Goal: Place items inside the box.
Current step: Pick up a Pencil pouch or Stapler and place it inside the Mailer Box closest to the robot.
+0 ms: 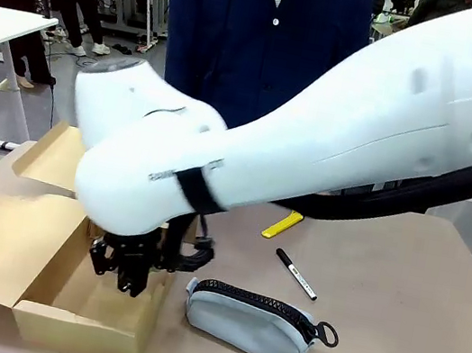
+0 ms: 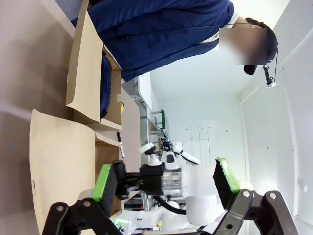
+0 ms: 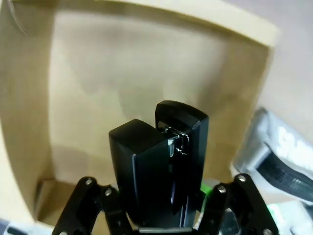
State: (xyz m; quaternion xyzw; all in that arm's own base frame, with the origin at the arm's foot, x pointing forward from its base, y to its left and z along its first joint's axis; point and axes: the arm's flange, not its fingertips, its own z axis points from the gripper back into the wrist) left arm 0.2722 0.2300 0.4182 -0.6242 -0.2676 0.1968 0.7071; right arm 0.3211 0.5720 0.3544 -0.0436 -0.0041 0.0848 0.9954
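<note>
Now clamping the black plastic stapler [image 3: 164, 161] in the right gripper [image 3: 161, 208], over the open brown cardboard box [image 3: 122, 78] — placing step. Next: lower gently, release, lift clear — with left gripper [image 2: 165, 178] spread open, empty.

You are seeing brown cardboard box [image 1: 76, 331] sitting open, flaps folding outward. Black stapler [image 3: 161, 161] hanging end-down over box interior, being pinched from above. Navy pouch [image 2: 105, 83] standing on edge inside second box behind, against wall. Pale grey-blue case [image 1: 248, 327], black zip running along top, lying at box's 3 o'clock, just beside it. Black marker [image 1: 296, 273] lying at case's 1 o'clock; yellow utility knife [image 1: 282, 224] lying at case's 12 o'clock, partly showing.
</note>
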